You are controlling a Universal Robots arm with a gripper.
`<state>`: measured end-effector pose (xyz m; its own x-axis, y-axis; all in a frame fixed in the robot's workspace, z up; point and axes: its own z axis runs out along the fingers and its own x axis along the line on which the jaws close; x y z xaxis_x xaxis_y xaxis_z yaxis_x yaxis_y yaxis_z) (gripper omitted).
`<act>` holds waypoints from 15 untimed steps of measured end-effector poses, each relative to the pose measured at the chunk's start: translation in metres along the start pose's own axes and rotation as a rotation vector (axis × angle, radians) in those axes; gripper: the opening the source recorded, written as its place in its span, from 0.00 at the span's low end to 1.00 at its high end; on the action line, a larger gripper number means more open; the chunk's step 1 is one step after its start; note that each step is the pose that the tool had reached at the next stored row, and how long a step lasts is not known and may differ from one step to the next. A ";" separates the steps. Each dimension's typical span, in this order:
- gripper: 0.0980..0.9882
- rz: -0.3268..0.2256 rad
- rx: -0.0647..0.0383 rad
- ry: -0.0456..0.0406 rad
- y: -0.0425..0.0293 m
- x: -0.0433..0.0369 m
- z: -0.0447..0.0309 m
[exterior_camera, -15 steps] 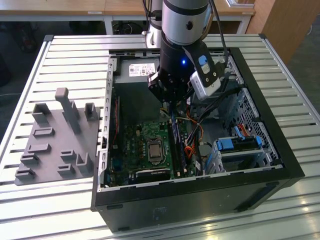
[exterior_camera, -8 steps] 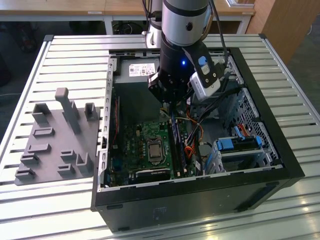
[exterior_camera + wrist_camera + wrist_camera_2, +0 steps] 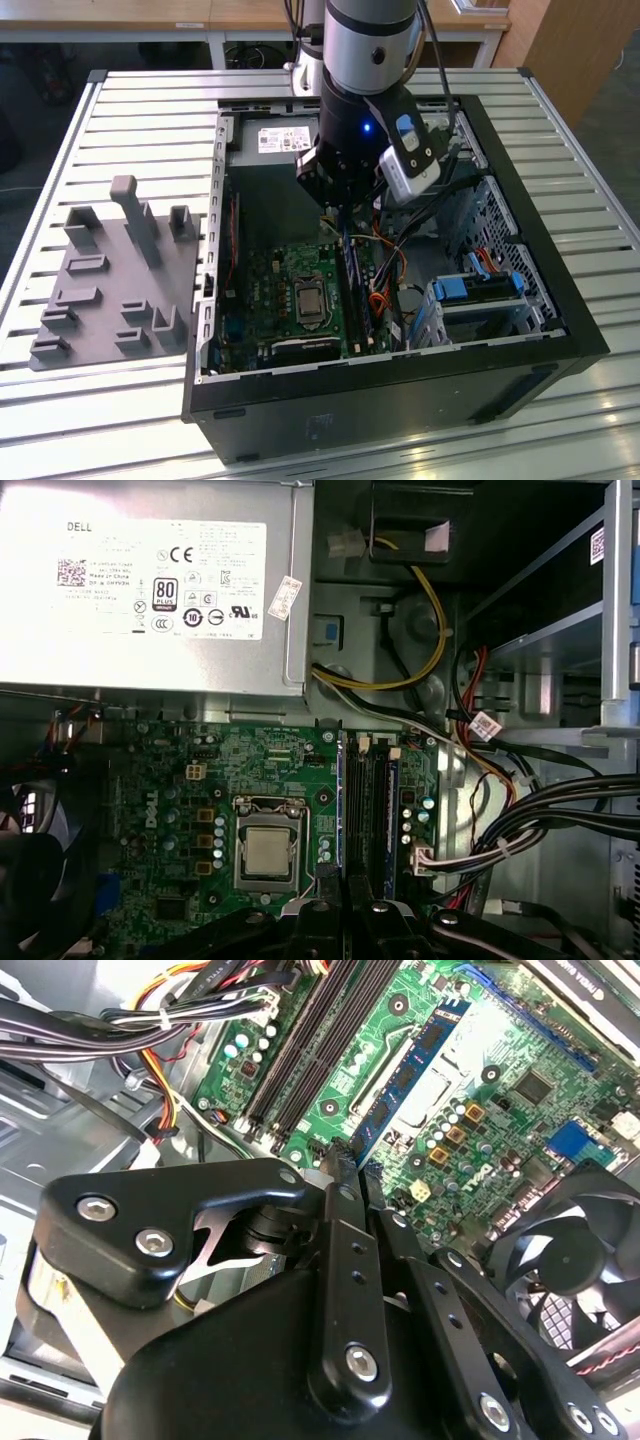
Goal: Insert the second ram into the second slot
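In the second wrist view the gripper (image 3: 352, 1165) is nearest the lens, its black linkage arms converging on two fingertips clenched on the end of the second ram (image 3: 402, 1080). The second ram is a blue stick held on edge and running away from the fingertips across the green motherboard (image 3: 480, 1110). In the first wrist view the same stick (image 3: 341, 810) stands at the side of the memory slots (image 3: 368, 810) nearest the CPU socket (image 3: 266, 850), and its long edge lies parallel to the slots. Whether its lower edge has entered the slot cannot be determined, because the gripper (image 3: 350, 900) covers the near end. On the socket side, only low board components lie beside the stick, leaving open room. On the opposite side come the remaining black slots, then a cable bundle (image 3: 540, 820) close against the board edge. A black fan (image 3: 570, 1250) sits past the socket, well apart from the stick. Beyond the board's far edge lies the grey power supply (image 3: 150, 580). In the exterior view the arm (image 3: 365, 40) reaches down through the open side of the computer case (image 3: 400, 400), with the gripper (image 3: 340, 212) inside the case walls and a drive cage (image 3: 480, 295) toward the exterior view's right. The case rests on a slatted worktop (image 3: 130, 110). A grey fixture plate (image 3: 110, 290) lies just beside it on the exterior view's left.
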<state>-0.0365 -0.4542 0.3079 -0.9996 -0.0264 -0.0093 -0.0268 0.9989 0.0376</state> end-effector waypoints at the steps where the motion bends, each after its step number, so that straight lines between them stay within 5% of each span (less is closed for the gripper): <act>1: 0.05 0.000 0.000 0.0000 0.0000 0.0000 0.0004; 15: 0.05 0.000 0.000 0.0001 -0.0006 0.0001 0.0050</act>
<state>-0.0365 -0.4546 0.3028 -0.9996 -0.0264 -0.0092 -0.0268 0.9989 0.0375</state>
